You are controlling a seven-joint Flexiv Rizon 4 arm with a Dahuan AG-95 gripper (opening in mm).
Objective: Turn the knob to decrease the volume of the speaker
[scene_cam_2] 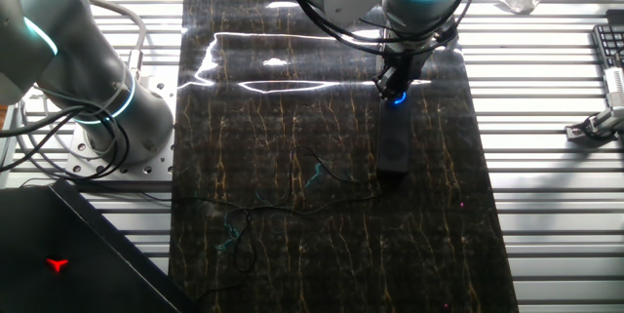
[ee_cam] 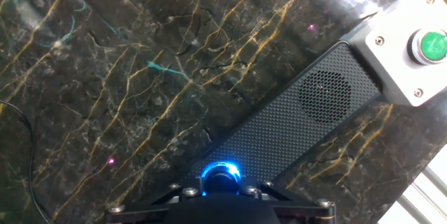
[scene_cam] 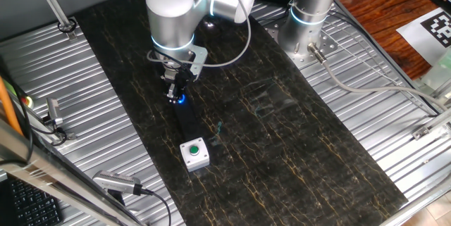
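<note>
The knob [ee_cam: 221, 175] glows with a blue ring at the bottom edge of the hand view, sitting on one end of the speaker [ee_cam: 300, 116], and it shows as a small blue spot in one fixed view [scene_cam: 177, 99] and the other fixed view [scene_cam_2: 398, 97]. The fingers [scene_cam: 176, 89] come straight down onto the knob, but whether they are clamped on it or just around it I cannot tell, because the hand's own body hides the tips in every view. The speaker [scene_cam: 187, 122] is a long black bar with a perforated grille, lying flat on the dark marble-patterned table [scene_cam: 296, 134]. Its far end from the knob touches, or lies just beside, a small white box [scene_cam: 195, 153] with a green button [ee_cam: 433, 44] on top. A thin dark cable [scene_cam_2: 322, 172] loops over the table to the left of the speaker [scene_cam_2: 394, 142] in the other fixed view. Ribbed metal plates [scene_cam: 91, 113] flank the table on both sides
</note>
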